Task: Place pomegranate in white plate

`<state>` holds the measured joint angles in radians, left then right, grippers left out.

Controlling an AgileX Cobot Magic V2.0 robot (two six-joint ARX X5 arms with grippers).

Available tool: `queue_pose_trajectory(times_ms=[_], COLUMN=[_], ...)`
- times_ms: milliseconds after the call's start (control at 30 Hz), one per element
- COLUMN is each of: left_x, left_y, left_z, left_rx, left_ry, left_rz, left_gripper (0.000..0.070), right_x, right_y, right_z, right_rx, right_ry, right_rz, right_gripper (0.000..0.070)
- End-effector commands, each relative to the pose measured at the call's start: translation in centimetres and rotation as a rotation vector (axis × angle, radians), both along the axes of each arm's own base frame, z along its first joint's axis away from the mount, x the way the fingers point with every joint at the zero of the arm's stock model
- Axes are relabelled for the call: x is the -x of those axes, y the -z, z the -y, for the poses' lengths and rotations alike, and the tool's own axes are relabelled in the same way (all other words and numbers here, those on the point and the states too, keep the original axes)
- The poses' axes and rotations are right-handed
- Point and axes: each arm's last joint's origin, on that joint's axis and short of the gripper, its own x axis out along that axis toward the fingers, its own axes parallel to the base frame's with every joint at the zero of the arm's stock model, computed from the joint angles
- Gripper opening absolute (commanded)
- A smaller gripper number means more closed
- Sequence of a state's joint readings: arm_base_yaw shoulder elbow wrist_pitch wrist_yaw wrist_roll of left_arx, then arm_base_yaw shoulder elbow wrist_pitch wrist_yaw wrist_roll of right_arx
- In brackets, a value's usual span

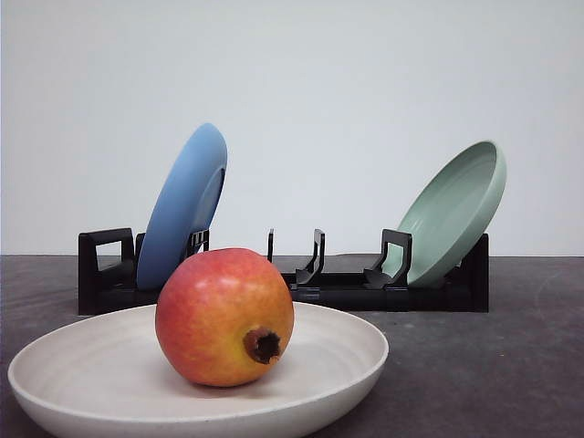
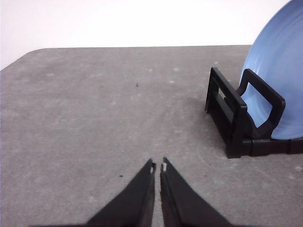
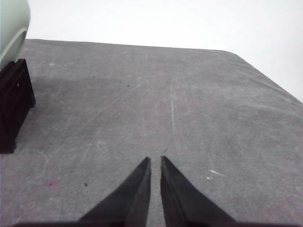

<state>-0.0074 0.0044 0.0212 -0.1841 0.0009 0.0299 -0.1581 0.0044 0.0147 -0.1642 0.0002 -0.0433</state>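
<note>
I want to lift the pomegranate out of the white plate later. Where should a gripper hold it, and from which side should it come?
Probably from above, closing across the widest part of the pomegranate. It lies on its side in the white plate, its dark calyx pointing toward the camera, so grip the smooth flanks left and right. The raised rim would hinder a low sideways approach.

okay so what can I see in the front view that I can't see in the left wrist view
Front view alone: the pomegranate resting in the white plate, calyx facing the camera, and the pale green plate leaning at the rack's right end.

Left wrist view alone: the left gripper, fingertips nearly touching with nothing between them, hovering over bare grey table.

Both: the blue plate standing tilted in the black rack, seen from the wrist camera at the rack's left end.
</note>
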Motion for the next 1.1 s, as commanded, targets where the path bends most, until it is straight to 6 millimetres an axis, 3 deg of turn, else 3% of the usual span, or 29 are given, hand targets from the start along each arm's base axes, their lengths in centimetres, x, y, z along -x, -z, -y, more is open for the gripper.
queue_pose_trajectory(times_ms=[0,1067], left_x=[-0.03,-0.03], left_y=[0.33,0.33], left_z=[0.01,0.01], left_rx=[-0.003,-0.003], left_ry=[0.007,0.007], left_rz=[-0.011,-0.011], left_gripper=[0.0000,0.0000], right_x=[-0.03,-0.03], right_y=[-0.02,-0.02], right_z=[0.03,0.03], right_rx=[-0.015,-0.015], right_ry=[0.006,0.006], right_rz=[0.013,0.013], right_gripper=[0.0035,0.0035])
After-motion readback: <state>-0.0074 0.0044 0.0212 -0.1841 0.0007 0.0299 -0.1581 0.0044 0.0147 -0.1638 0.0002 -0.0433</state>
